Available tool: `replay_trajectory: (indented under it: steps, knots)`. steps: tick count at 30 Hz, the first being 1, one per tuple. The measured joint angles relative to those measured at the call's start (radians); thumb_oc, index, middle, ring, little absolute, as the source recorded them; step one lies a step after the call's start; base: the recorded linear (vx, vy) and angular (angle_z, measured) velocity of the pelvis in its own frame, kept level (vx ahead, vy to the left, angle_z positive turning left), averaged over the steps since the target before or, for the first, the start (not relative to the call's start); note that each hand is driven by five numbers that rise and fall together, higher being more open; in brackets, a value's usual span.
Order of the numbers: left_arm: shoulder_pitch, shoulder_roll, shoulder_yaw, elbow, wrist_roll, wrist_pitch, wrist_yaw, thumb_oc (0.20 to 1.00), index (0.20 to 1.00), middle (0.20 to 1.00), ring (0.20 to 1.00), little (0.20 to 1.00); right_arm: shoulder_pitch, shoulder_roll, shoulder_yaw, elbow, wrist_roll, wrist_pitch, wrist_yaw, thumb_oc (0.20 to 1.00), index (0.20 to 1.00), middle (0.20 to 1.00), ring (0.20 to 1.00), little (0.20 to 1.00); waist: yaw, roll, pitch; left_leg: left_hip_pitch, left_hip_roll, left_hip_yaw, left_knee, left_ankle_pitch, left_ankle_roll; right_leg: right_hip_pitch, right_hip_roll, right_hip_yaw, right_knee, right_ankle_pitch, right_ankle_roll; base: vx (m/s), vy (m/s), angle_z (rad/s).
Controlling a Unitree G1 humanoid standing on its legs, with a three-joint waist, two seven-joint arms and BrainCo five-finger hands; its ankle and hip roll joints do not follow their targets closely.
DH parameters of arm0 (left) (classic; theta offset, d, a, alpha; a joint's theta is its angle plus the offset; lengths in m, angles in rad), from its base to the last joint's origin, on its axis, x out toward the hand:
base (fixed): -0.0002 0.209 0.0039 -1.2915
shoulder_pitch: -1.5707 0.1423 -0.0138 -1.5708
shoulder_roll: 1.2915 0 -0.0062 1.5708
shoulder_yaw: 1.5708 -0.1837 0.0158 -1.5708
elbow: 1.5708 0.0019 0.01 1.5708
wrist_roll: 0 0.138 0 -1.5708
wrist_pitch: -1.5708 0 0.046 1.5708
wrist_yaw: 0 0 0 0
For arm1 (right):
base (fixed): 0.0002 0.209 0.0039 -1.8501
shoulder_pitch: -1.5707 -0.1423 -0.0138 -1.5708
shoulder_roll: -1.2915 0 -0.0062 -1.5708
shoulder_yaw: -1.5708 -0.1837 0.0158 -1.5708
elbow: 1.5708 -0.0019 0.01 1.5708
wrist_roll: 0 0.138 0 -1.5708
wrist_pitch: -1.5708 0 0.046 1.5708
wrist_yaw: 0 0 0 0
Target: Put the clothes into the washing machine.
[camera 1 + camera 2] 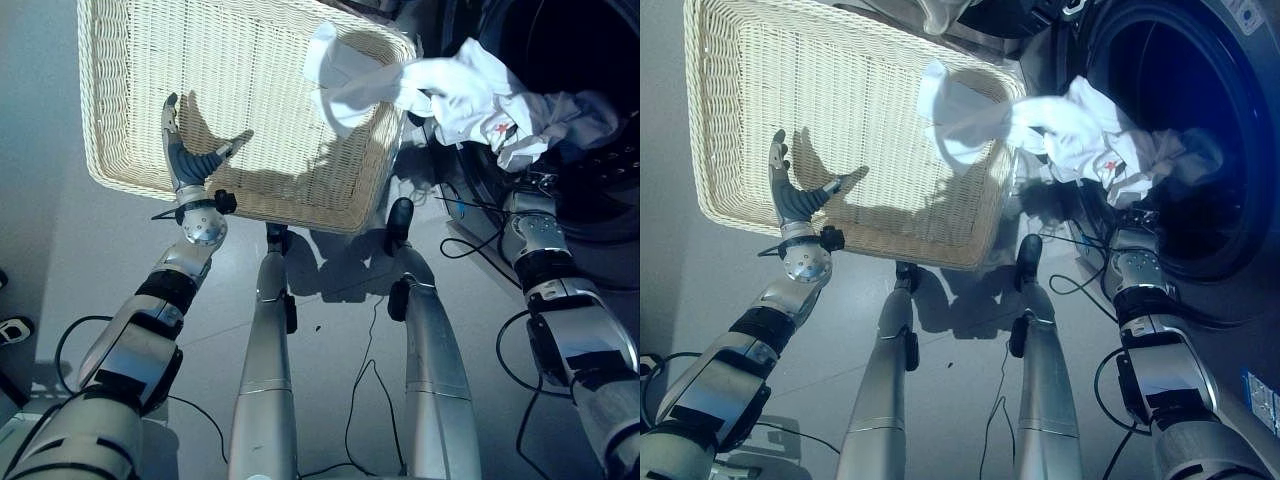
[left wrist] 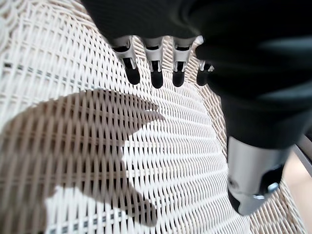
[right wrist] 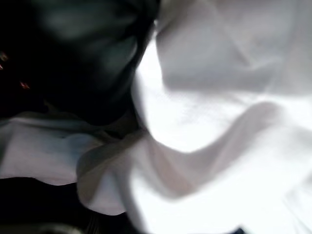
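White shirt [image 1: 450,90] is bunched at the washer [image 1: 1200,130] door on the right, its tail trailing over the basket [image 1: 130,110] rim, so it could snag. Right hand is buried in cloth, can't tell its grip. Left hand [image 1: 185,160] hovers over the basket, fingers apart.

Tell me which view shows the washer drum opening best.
Right eye view: the washer drum opening shows as a wide dark round, the white garment bunched at its rim. Left eye view shows much of it, cut off at the right. Right wrist view shows cloth against darkness; left wrist view shows wicker.
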Motion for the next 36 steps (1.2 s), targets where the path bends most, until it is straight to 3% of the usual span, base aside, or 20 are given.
replay_trajectory:
  steps: [5,6,7,9,10,11,12,14,16,20,25,28,32,36]
  knots:
    - [-0.023,0.002,-0.041,-0.005,0.000,-0.003,0.012,1.000,1.000,1.000,1.000,1.000,-0.102,-0.078,0.002,0.072,-0.171,0.035,-0.258,0.200,0.200,0.200,0.200,0.200,0.030,0.000,0.000,0.000,0.000,0.001,0.006,0.000,0.000,0.001,0.002,0.003,0.000,0.001,0.002,0.01,-0.030,-0.01]
    - [-0.023,0.002,-0.041,-0.005,0.000,-0.003,0.012,1.000,1.000,1.000,1.000,1.000,-0.102,-0.078,0.002,0.072,-0.171,0.035,-0.258,0.200,0.200,0.200,0.200,0.200,0.030,0.000,0.000,0.000,0.000,0.001,0.006,0.000,0.000,0.001,0.002,0.003,0.000,0.001,0.002,0.00,0.000,0.00]
    - [-0.003,0.005,-0.044,-0.010,0.000,-0.016,0.015,1.000,1.000,1.000,1.000,1.000,-0.162,-0.143,0.029,0.098,-0.201,0.023,-0.392,0.200,0.200,0.200,0.200,0.200,0.048,0.000,0.000,0.000,0.000,0.007,0.013,-0.001,0.002,0.002,0.002,0.010,-0.001,0.006,0.001,0.01,-0.007,-0.03]
    - [0.048,0.019,-0.041,-0.039,0.000,-0.043,0.024,1.000,1.000,1.000,1.000,1.000,-0.201,-0.219,0.030,0.102,-0.207,-0.025,-0.466,0.200,0.200,0.200,0.200,0.200,0.057,0.000,0.000,0.000,-0.001,0.008,0.017,-0.002,0.003,0.004,0.002,0.011,-0.001,0.007,0.002,0.00,0.000,0.00]
    - [0.103,0.036,-0.042,-0.064,0.001,-0.050,0.033,1.000,1.000,1.000,1.000,1.000,-0.216,-0.287,0.036,0.113,-0.231,-0.089,-0.506,0.200,0.200,0.200,0.200,0.200,0.062,0.000,0.000,0.001,-0.001,0.006,0.021,-0.003,0.004,0.009,0.002,0.010,-0.004,0.011,0.003,0.00,0.000,0.00]
    - [0.145,0.047,-0.042,-0.085,-0.001,-0.049,0.038,1.000,1.000,1.000,1.000,1.000,-0.204,-0.305,0.028,0.085,-0.316,-0.222,-0.558,0.200,0.200,0.200,0.200,0.200,0.071,-0.002,0.001,0.001,-0.001,0.006,0.021,-0.005,0.005,0.013,0.004,0.012,-0.013,0.014,0.005,0.00,0.000,0.00]
    - [0.170,0.065,-0.041,-0.109,-0.001,-0.049,0.041,1.000,1.000,1.000,1.000,1.000,-0.185,-0.317,0.027,0.045,-0.372,-0.278,-0.626,0.479,0.479,0.479,0.479,0.479,0.074,-0.003,0.002,-0.002,-0.002,0.007,0.021,-0.005,0.006,0.014,0.005,0.014,-0.025,0.023,0.006,-0.01,0.009,-0.03]
    - [0.194,0.085,-0.040,-0.111,-0.009,-0.044,0.038,1.000,1.000,1.000,1.000,1.000,-0.171,-0.321,0.026,0.013,-0.445,-0.309,-0.707,0.705,0.705,0.705,0.705,0.705,0.072,-0.006,0.004,-0.004,-0.004,0.013,0.024,-0.007,0.012,0.020,0.005,0.020,-0.042,0.037,0.010,0.03,0.002,-0.05]
    - [0.193,0.089,-0.037,-0.110,-0.030,-0.042,0.028,1.000,1.000,1.000,1.000,1.000,-0.161,-0.321,0.026,0.011,-0.480,-0.312,-0.748,1.000,1.000,1.000,1.000,1.000,0.071,-0.008,0.005,-0.004,-0.006,0.015,0.038,-0.014,0.018,0.028,0.005,0.023,-0.047,0.041,0.014,0.04,-0.005,-0.02]
    - [0.126,0.086,-0.038,-0.086,-0.041,-0.043,-0.017,1.000,1.000,1.000,1.000,1.000,-0.171,-0.321,0.027,0.086,-0.478,-0.301,-0.700,1.000,1.000,1.000,1.000,1.000,0.073,-0.010,0.006,-0.005,-0.008,0.008,0.059,-0.023,0.020,0.043,0.003,0.020,-0.050,0.042,0.016,0.03,-0.013,0.01]
    - [0.101,0.085,-0.040,-0.080,-0.058,-0.045,-0.052,1.000,1.000,1.000,1.000,1.000,-0.177,-0.318,0.029,0.122,-0.478,-0.223,-0.584,1.000,1.000,1.000,1.000,1.000,0.070,-0.010,0.006,-0.005,-0.012,-0.004,0.071,-0.026,0.022,0.055,0.000,0.011,-0.050,0.043,0.018,0.01,-0.012,0.01]
    - [0.104,0.085,-0.041,-0.079,-0.058,-0.044,-0.055,1.000,1.000,1.000,1.000,1.000,-0.181,-0.318,0.046,0.137,-0.485,-0.138,-0.531,1.000,1.000,1.000,1.000,1.000,0.068,-0.010,0.006,-0.005,-0.012,-0.006,0.073,-0.026,0.022,0.057,-0.001,0.009,-0.050,0.043,0.018,0.00,0.000,0.00]
    - [0.100,0.084,-0.044,-0.079,-0.058,-0.042,-0.058,1.000,1.000,1.000,1.000,1.000,-0.191,-0.307,0.166,0.168,-0.693,0.045,-0.532,1.000,1.000,1.000,1.000,1.000,0.054,-0.010,0.006,-0.006,-0.015,-0.008,0.074,-0.026,0.023,0.058,-0.004,0.008,-0.049,0.043,0.019,0.00,0.000,0.00]
    - [0.068,0.080,-0.065,-0.077,-0.058,-0.035,-0.059,1.000,1.000,1.000,1.000,1.000,-0.206,-0.305,0.266,0.209,-0.996,0.262,-0.562,1.000,1.000,1.000,1.000,1.000,0.047,-0.010,0.006,-0.008,-0.015,-0.009,0.076,-0.025,0.023,0.058,-0.004,0.005,-0.049,0.043,0.019,0.00,0.000,0.00]
